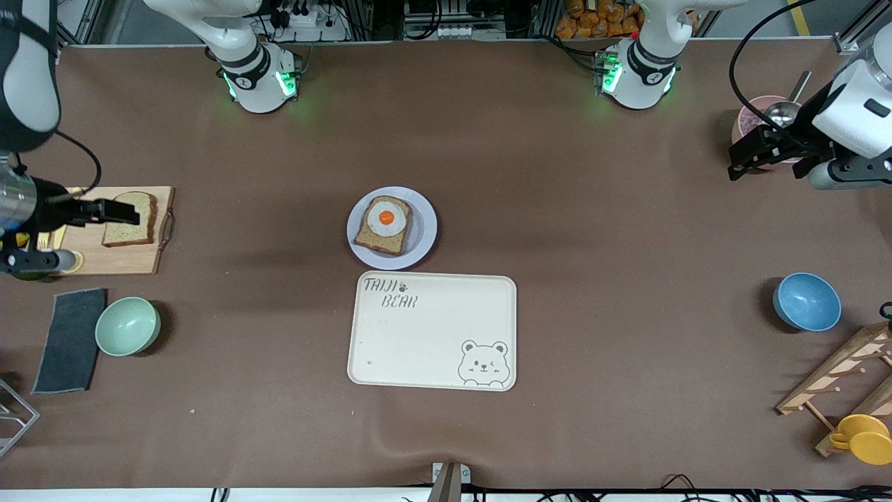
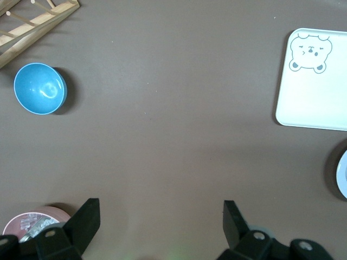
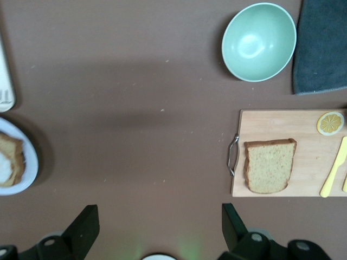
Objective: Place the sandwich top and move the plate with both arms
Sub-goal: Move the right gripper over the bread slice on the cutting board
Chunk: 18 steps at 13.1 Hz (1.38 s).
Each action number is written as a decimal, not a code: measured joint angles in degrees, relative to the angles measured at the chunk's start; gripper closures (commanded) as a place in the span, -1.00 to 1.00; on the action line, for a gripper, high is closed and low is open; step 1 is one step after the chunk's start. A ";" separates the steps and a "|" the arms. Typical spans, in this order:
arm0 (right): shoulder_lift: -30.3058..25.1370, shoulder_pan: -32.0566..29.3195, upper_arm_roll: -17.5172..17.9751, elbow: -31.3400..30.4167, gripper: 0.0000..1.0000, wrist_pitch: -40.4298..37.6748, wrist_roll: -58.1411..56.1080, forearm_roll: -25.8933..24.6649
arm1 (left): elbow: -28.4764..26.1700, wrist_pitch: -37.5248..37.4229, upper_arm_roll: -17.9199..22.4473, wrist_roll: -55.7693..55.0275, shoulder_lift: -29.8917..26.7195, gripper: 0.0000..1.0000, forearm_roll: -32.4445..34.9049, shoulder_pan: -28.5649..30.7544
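Note:
The sandwich top (image 1: 131, 219), a plain brown slice, lies on a wooden cutting board (image 1: 139, 258) toward the right arm's end of the table. My right gripper (image 1: 115, 213) hangs open and empty above that board. In the right wrist view bare table lies between its fingers (image 3: 160, 216), and the slice (image 3: 269, 165) sits off to one side. The lavender plate (image 1: 425, 237) is mid-table and carries a slice with a fried egg (image 1: 385, 224). My left gripper (image 1: 749, 157) waits open and empty in the air over the left arm's end; the pink bowl shows partly under one finger.
A cream bear tray (image 1: 432, 331) lies just nearer the camera than the plate. A green bowl (image 1: 127, 325) and a dark cloth (image 1: 70, 339) sit by the board. A blue bowl (image 1: 806, 301), wooden rack (image 1: 843, 376), yellow cup (image 1: 864, 438) and pink bowl (image 1: 756, 115) crowd the left arm's end.

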 measured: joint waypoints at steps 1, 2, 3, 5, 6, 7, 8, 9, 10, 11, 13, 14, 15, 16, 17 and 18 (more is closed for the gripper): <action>1.10 -1.55 -0.11 0.03 -1.00 1.57 -0.20 0.02 | 0.00 0.00 -0.03 0.00 0.00 -1.00 0.00 0.01; 1.67 -3.94 -0.15 0.06 -1.00 1.97 -1.82 0.08 | 0.00 0.00 -0.03 0.00 0.00 -1.00 0.00 0.04; 1.91 -6.46 -0.20 0.05 -1.00 1.92 -5.11 0.16 | 0.00 -0.01 -0.02 0.00 -0.01 -1.00 0.00 0.07; 2.74 -10.62 -0.34 -0.22 -1.00 1.88 -10.77 0.17 | 0.00 -0.07 0.04 0.00 -0.02 -1.00 0.00 0.21; 3.54 -11.54 -0.36 -0.34 -1.00 2.02 -11.72 0.17 | 0.00 -0.14 0.09 0.00 -0.02 -1.00 0.00 0.30; 4.49 -11.89 -0.35 -0.47 -1.00 2.30 -11.88 0.16 | 0.01 -0.18 0.15 0.00 -0.02 -1.00 0.00 0.42; 5.34 -12.11 -0.35 -0.50 -1.00 2.58 -11.88 0.15 | 0.01 -0.19 0.19 0.00 -0.02 -1.00 0.00 0.51; 5.96 -12.23 -0.35 -0.52 -1.00 2.76 -11.88 0.16 | 0.01 -0.20 0.21 0.00 -0.02 -1.00 0.00 0.56; 6.31 -12.24 -0.34 -0.52 -1.00 2.87 -11.88 0.16 | 0.01 -0.21 0.22 0.00 -0.02 -1.00 0.00 0.58; 6.56 -12.24 -0.33 -0.53 -1.00 3.16 -11.88 0.19 | 0.01 -0.21 0.21 0.00 -0.02 -1.00 0.00 0.58; 7.08 -12.24 -0.30 -0.61 -1.00 3.43 -11.89 0.29 | 0.01 -0.23 0.21 0.00 -0.02 -1.00 0.00 0.58; 7.51 -12.24 -0.30 -0.66 -1.00 3.43 -11.89 0.36 | 0.01 -0.29 0.21 0.05 -0.04 -1.00 0.00 0.58; 8.05 -12.25 -0.29 -0.86 -1.00 3.28 -11.89 0.49 | 0.01 -0.30 0.21 0.26 -0.09 -1.00 0.00 0.58; 8.49 -12.24 -0.25 -1.51 -1.00 3.18 -11.89 0.69 | 0.01 -0.32 0.21 0.95 -0.14 -1.00 0.00 0.59; 8.71 -12.23 -0.17 -2.22 -1.00 3.40 -11.89 0.77 | 0.01 -0.33 0.23 1.96 -0.17 -1.00 0.00 0.77; 8.74 -12.23 -0.15 -2.72 -1.00 3.79 -11.89 0.77 | 0.01 -0.33 0.24 3.02 -0.19 -1.00 0.00 1.27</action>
